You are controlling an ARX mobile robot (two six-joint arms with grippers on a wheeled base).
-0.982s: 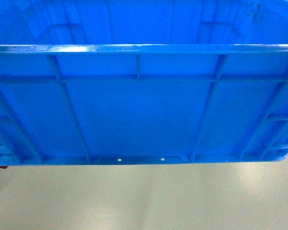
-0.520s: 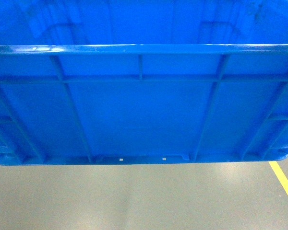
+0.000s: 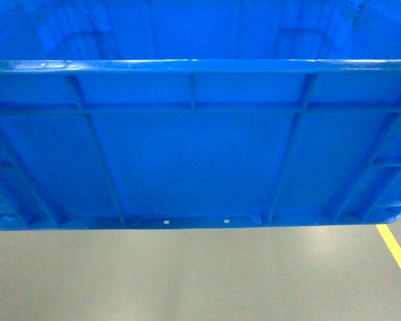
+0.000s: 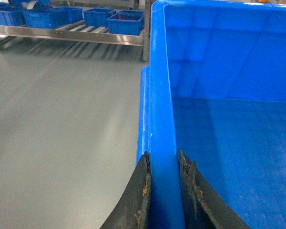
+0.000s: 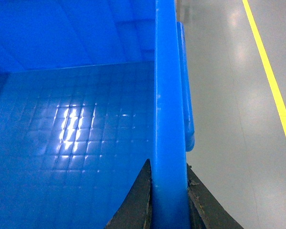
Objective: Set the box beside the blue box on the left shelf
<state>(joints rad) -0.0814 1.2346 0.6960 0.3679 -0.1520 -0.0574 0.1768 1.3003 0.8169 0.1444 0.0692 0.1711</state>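
The box [image 3: 200, 147] is hanging clear of the floor [image 3: 187, 281], filling the head view from 9 to 3 o'clock, ribbed near wall facing the camera, open top up, inside empty. Both arms are carrying it by opposite rims.

Left gripper [image 4: 163, 191] is pinching the box's left rim, one dark finger [image 4: 139, 200] outside the wall, the other inside, at 6 o'clock in the left wrist view. Right gripper [image 5: 168, 195] is doing the same on the right rim, fingers pressed onto the wall from both sides, at 6 o'clock in its view.

Judgement: this is the carry phase, nothing placed yet. A metal shelf [image 4: 71, 36] is showing at 11 o'clock in the left wrist view, well apart from the box, holding small blue bins [image 4: 119, 21]; whether that is the target shelf, cannot tell.

To do it well: both pinches need equal squeeze and equal height so the rim is riding level and not twisting; thin rim grips could slip if the base is turning hard. The box is blocking most of the forward view, so the approach is leaning on the wrist cameras. Yellow floor line [image 3: 395, 257] is sitting at 4 o'clock in the head view, just beside the box's right corner.
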